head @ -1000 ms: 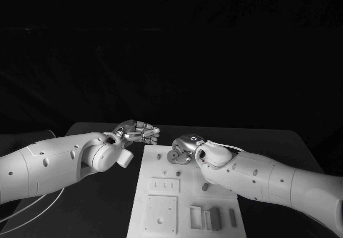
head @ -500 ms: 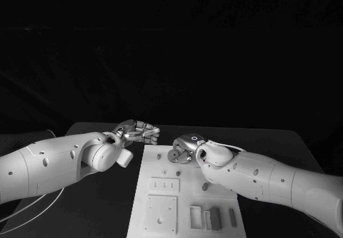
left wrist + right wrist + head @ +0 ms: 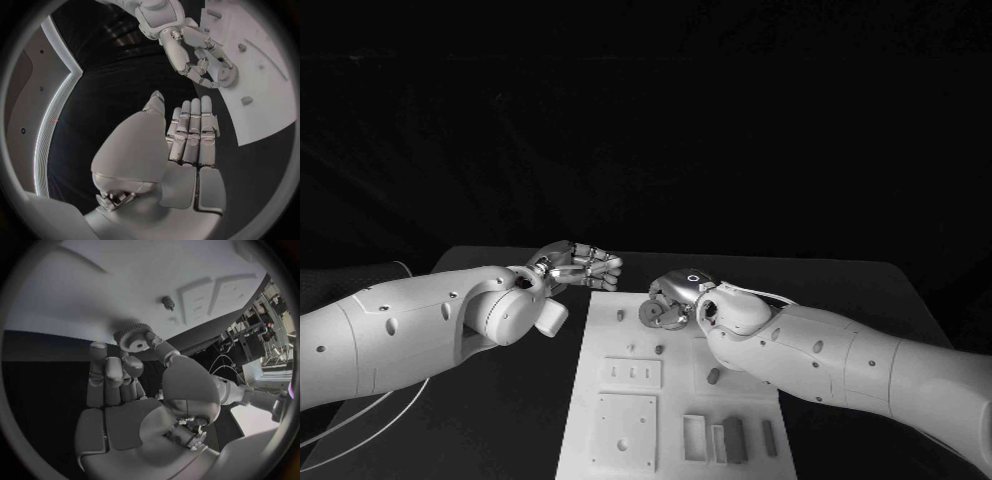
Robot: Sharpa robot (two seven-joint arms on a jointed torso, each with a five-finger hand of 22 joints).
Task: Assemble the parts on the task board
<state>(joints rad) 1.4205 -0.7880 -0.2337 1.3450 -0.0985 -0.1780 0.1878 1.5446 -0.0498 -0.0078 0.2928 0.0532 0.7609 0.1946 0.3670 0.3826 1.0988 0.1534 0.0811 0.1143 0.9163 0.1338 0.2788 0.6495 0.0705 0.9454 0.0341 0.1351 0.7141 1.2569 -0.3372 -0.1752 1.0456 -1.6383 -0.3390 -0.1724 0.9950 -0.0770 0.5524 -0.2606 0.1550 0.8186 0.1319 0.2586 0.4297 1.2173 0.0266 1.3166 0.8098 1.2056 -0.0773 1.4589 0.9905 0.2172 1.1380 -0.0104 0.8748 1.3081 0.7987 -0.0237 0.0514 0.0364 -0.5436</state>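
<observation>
The white task board point(image 3: 589, 400) lies lengthwise in the middle of the black table. Over its far end my right hand point(image 3: 671, 297) pinches a round toothed gear point(image 3: 651, 315) between thumb and fingers. The right wrist view shows the gear point(image 3: 132, 337) just above the board point(image 3: 94, 290), near a small peg point(image 3: 167, 301). My left hand point(image 3: 583, 265) hovers off the board's far left corner, fingers curled in with nothing in them. From the left wrist I see that hand point(image 3: 187, 140) and, beyond it, the right hand point(image 3: 187, 50) on the gear point(image 3: 224, 75).
Nearer me the board carries a slotted plate point(image 3: 633, 373), a square plate point(image 3: 626, 430), a small dark part point(image 3: 714, 377), short pegs point(image 3: 630, 349) and several upright grey bars point(image 3: 733, 440). A white cable point(image 3: 358, 425) lies on the table at the left.
</observation>
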